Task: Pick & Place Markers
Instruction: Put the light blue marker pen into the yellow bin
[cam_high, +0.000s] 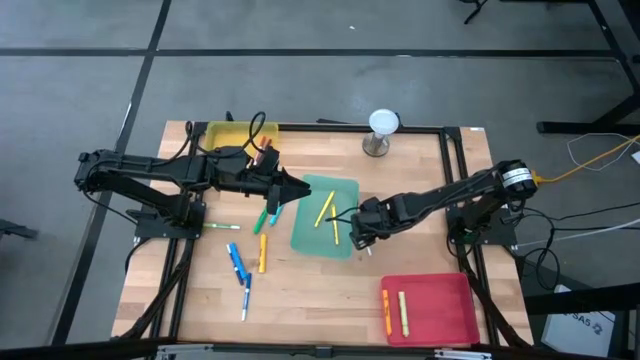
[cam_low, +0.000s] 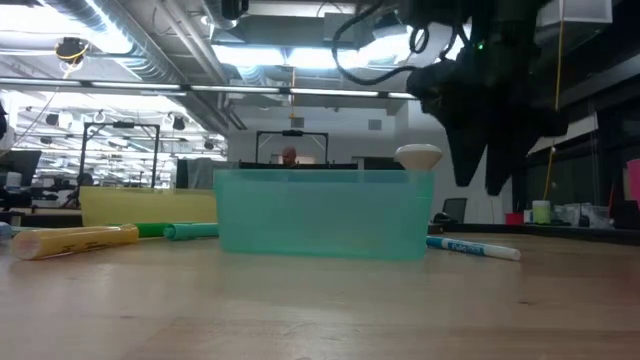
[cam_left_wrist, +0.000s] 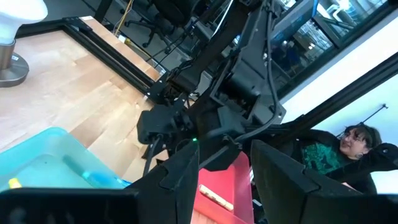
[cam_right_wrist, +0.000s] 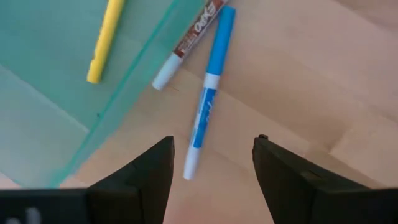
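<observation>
Blue marker on table, barrel lettering unreadable, beside green tray

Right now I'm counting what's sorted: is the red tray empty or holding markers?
Holding markers: the red tray has two lying flat inside, an orange marker and a yellow marker.

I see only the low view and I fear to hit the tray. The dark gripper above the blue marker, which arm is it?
Observer: It is the right gripper, at the green tray's right edge, fingers open.
Operator: Is the blue marker alone?
Observer: No. The right wrist view shows a white marker with dark red print beside the blue marker, near the tray's edge.
Operator: Where is the other arm?
Observer: The left gripper is at the tray's left edge, fingers open.
</observation>
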